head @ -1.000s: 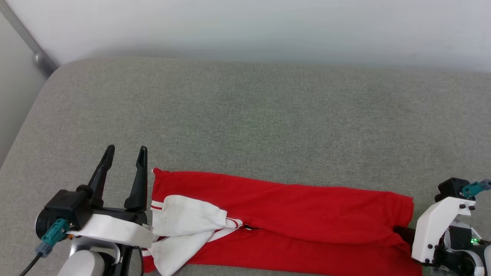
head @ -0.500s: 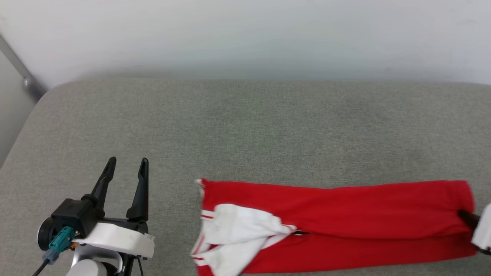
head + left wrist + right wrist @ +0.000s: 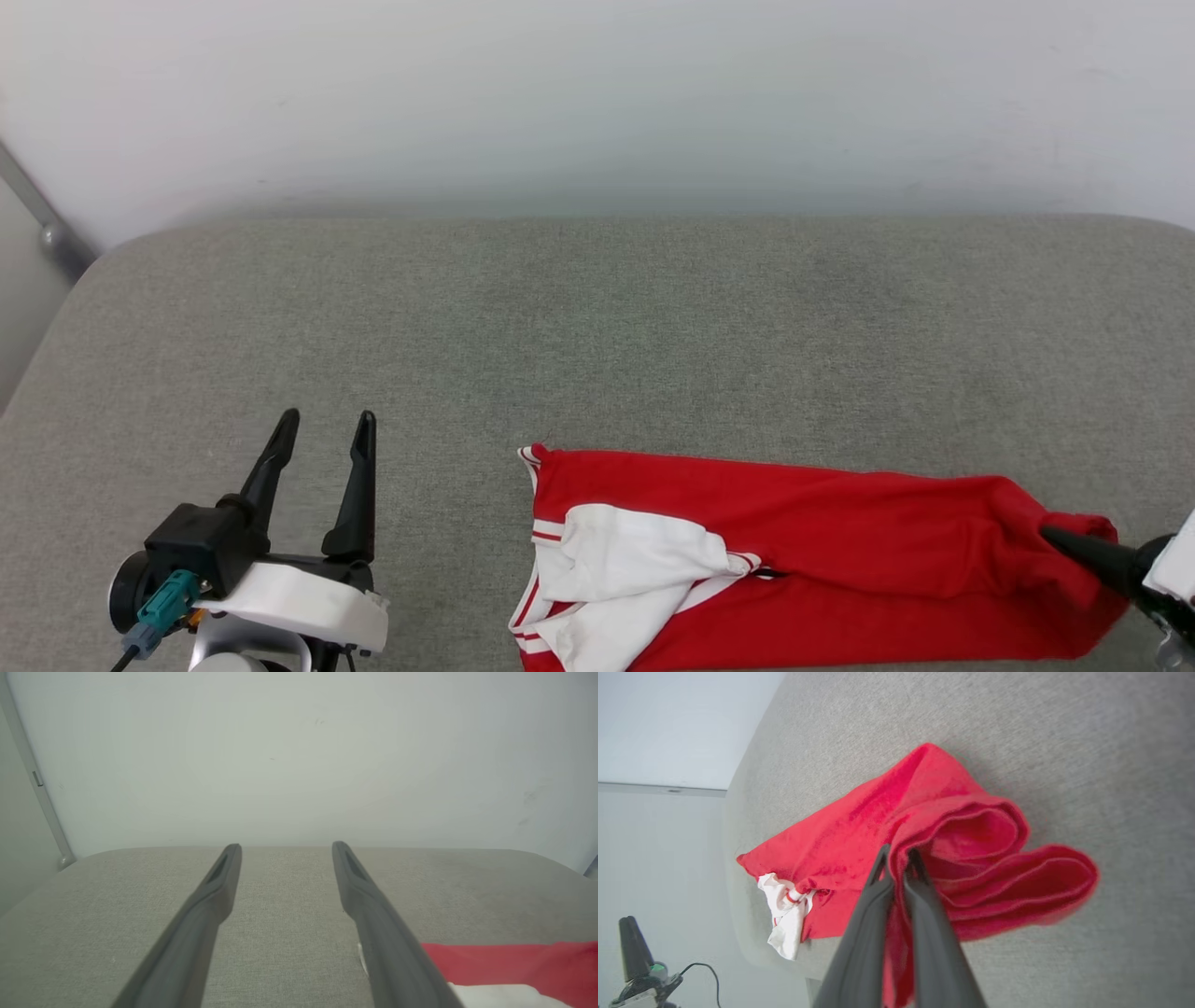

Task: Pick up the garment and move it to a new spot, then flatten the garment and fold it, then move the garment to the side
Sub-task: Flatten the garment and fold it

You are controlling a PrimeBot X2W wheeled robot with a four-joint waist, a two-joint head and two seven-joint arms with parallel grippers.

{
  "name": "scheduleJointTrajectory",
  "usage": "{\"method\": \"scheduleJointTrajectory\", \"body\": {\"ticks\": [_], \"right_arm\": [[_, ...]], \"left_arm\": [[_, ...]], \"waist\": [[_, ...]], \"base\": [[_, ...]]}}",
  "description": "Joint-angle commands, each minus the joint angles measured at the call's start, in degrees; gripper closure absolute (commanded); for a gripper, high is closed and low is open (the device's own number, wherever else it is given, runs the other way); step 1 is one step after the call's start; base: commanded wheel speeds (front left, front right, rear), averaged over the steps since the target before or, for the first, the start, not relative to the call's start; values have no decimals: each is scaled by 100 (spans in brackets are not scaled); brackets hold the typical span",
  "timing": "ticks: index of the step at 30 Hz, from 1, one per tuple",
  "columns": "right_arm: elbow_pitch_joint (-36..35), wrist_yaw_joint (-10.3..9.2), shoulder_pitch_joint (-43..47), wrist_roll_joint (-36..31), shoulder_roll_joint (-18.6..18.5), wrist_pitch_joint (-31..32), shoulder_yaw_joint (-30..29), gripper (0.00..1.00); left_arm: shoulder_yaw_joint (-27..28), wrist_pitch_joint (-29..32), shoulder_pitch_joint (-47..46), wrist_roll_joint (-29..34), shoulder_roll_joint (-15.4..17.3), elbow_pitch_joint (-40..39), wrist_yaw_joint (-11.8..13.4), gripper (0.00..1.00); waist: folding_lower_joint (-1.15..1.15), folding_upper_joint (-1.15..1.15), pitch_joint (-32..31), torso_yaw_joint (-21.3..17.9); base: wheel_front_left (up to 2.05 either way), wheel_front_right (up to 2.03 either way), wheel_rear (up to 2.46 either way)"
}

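The red jersey shirt [image 3: 840, 532] lies folded into a long band across the near part of the grey fabric-covered surface [image 3: 597, 327], right of the middle in the head view. Its white short sleeves [image 3: 625, 560] are bunched at the band's left end, with red-and-white striped trim [image 3: 546, 532] along their edges. The number print cannot be seen.

The right claw [image 3: 1050, 534] is at the band's right end, at the right edge of the head view. In the right wrist view the right claw [image 3: 899, 850] is closed on the shirt [image 3: 887, 826], with a thin fold of red cloth pinched between its two dark fingers [image 3: 859, 933]. Beyond the fingertips the cloth curls into loose rolled layers. That end looks drawn up a little, while the rest of the shirt rests on the grey fabric.

The left claw [image 3: 328, 417] is at the lower left of the head view, apart from the shirt. Its fingers are spread wide and hold nothing. In the left wrist view, the left claw [image 3: 286, 846] points along the grey fabric toward the pale wall [image 3: 299, 756], and the shirt [image 3: 504, 961] lies just beyond its right finger.
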Motion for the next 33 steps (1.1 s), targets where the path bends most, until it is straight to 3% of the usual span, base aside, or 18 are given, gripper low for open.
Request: {"method": "scheduleJointTrajectory", "body": {"ticks": [1,5,9,17,24,30,31,32,33], "right_arm": [[3,0,-115,334,40,163,-47,100],[400,0,-123,1452,58,234,346,100],[651,0,-38,2267,58,-5,1126,100],[829,0,-161,3416,55,-861,3291,100],[988,0,-676,3726,55,-1912,4865,100],[1508,0,-1022,3405,55,-2502,5485,100],[1582,0,-1060,3373,53,-2556,5553,69],[1628,0,-1097,3341,55,-2588,5631,11],[1661,1,-1132,3325,55,-2623,5703,0]], "left_arm": [[-15,20,36,-33,-33,-16,10,0],[-71,54,-115,-17,-17,-8,-44,0],[-114,57,-208,-1,-12,7,-85,0],[-158,68,-387,-29,-21,67,-145,0],[-283,52,-615,-29,-133,149,-232,0],[-325,1,-759,-37,-244,275,-318,0],[-322,-4,-766,-35,-252,294,-329,0],[-315,-14,-765,-35,-260,315,-334,0],[-306,-25,-763,-35,-265,338,-346,0]], "waist": [[0,0,4,15],[0,0,60,96],[0,0,134,184],[0,0,350,342],[0,0,538,548],[0,0,659,693],[0,0,669,703],[0,0,680,709],[0,0,688,711]], "base": [[0,0,0],[0,0,0],[0,0,0],[0,0,0],[0,0,0],[0,0,0],[0,0,0],[0,0,0],[0,0,0]]}}
